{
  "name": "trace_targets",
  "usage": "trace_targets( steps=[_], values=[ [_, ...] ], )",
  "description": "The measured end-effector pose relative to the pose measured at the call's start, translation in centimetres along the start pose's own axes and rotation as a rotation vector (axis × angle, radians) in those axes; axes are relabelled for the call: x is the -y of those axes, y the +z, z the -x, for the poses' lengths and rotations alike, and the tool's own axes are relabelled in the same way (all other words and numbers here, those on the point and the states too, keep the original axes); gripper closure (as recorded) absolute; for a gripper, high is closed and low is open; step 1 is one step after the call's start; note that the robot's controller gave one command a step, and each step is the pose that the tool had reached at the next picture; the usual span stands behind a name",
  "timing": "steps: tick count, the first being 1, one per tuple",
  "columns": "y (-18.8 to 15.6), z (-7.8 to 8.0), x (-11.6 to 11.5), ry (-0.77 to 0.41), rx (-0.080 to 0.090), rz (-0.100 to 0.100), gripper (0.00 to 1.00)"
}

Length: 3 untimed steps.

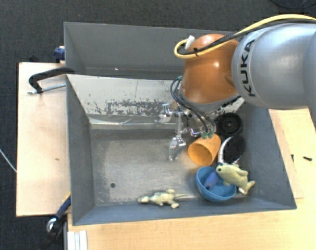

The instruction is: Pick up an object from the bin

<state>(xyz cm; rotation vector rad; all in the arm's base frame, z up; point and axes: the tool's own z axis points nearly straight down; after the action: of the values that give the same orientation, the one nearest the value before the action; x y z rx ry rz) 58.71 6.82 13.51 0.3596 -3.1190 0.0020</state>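
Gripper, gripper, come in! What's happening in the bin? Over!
Gripper low over bare bin floor, mid-bin. Orange cup on its side, close beside it. Nothing in the way.

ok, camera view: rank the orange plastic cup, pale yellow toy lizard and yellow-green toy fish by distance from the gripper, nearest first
1. Orange plastic cup, on its side, just view-right of the gripper.
2. Pale yellow toy lizard, by the front wall.
3. Yellow-green toy fish, front right corner.

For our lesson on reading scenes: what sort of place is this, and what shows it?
Probably a robotics lab test cell for bin picking: a KUKA arm reaches into a grey metal bin holding loose toys, such as an orange cup and a blue bowl.
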Motion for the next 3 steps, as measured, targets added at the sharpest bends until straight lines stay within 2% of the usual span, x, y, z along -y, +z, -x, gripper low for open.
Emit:
trace_targets(
  steps=[1, 2, 3],
  values=[
    [1.4, -2.4, 8.0, 0.121, 0.000, -0.001, 0.00],
    [6.4, -2.4, 11.8, 0.224, 0.006, 0.004, 0.00],
    [5.9, -2.1, 11.7, 0.221, 0.020, 0.002, 1.00]
  ],
)
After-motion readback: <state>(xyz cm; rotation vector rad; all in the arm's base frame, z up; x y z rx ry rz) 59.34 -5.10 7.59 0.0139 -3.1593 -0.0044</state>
